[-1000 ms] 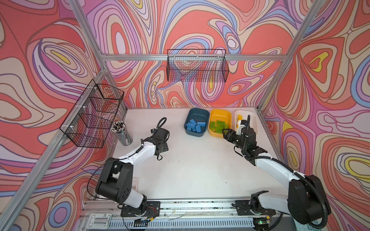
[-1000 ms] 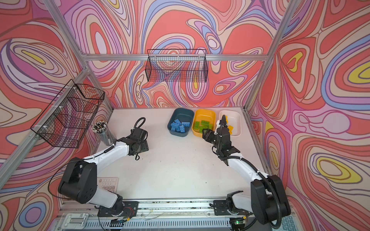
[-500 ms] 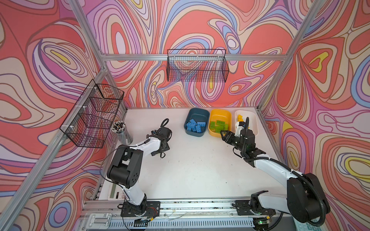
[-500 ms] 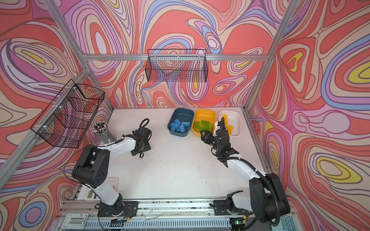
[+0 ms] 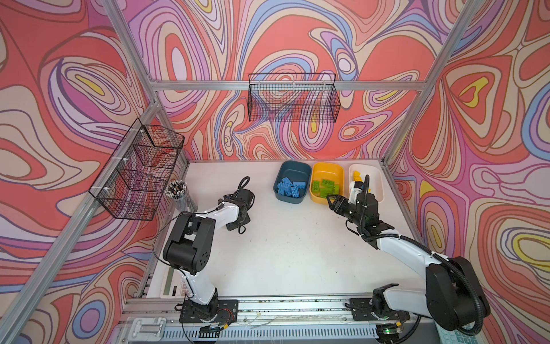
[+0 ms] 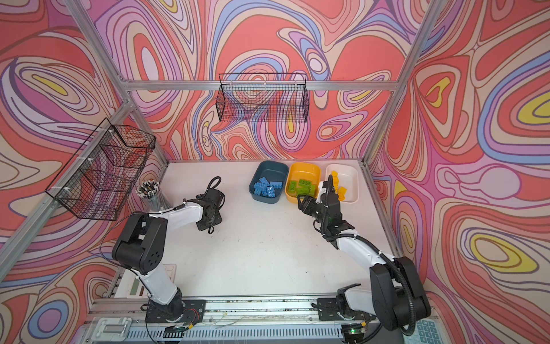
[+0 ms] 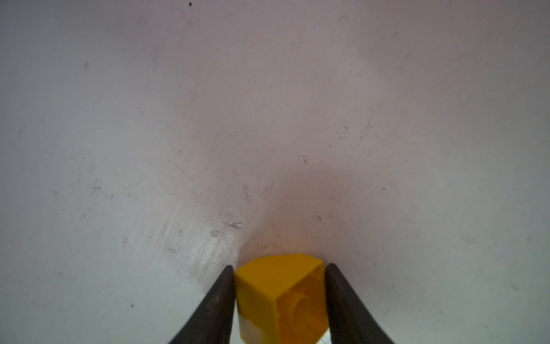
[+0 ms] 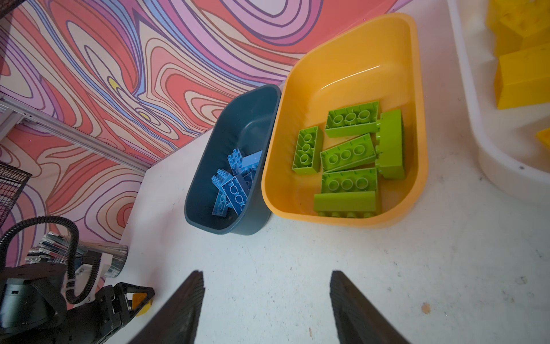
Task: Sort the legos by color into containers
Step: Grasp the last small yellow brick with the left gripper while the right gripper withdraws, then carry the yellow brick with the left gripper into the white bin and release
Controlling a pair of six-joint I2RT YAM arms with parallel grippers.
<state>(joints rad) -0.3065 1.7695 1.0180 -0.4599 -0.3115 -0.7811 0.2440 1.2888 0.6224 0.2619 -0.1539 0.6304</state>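
Swirl-patterned walls (image 5: 297, 44) of red, pink and lilac close the cell on three sides. Entries run largest first.

1. Tabletop (image 5: 297, 253): white, scuffed. Neither top view shows a loose brick lying on it.
2. Back wire basket (image 5: 293, 98) and side wire basket (image 5: 140, 169): black, hung on the walls, no part of the sort.
3. Containers, three, side by side at the far right of the tabletop: teal tub (image 5: 297, 171), yellow-orange tub (image 5: 327, 171), white tub (image 5: 376, 178).
4. Pencil cup (image 5: 178, 193): metal mesh, near the side wall, beside my left arm.
5. Legos already placed: blue legos (image 5: 290, 187) in the teal tub, green legos (image 5: 324, 187) in the yellow-orange tub, yellow legos (image 5: 357, 175) in the white tub.
6. Right pincer (image 8: 267, 272): jaws apart with nothing between them, hanging just in front of the yellow-orange tub.
7. Left pincer (image 7: 279, 266): clenched on the yellow brick (image 7: 268, 286) with a fingertip against each side. It sits low over the left half of the tabletop, well apart from the tubs.
8. Yellow brick: small, with its hollow underside towards my wrist camera. I cannot tell whether it has left the surface.

Step in hand, by my judgement: the grasp on what looks like the last unsorted piece. The next move calls for a lift, a carry across to the white tub, and a release above the yellow legos. My right pincer stands near that path, so it needs clearance.
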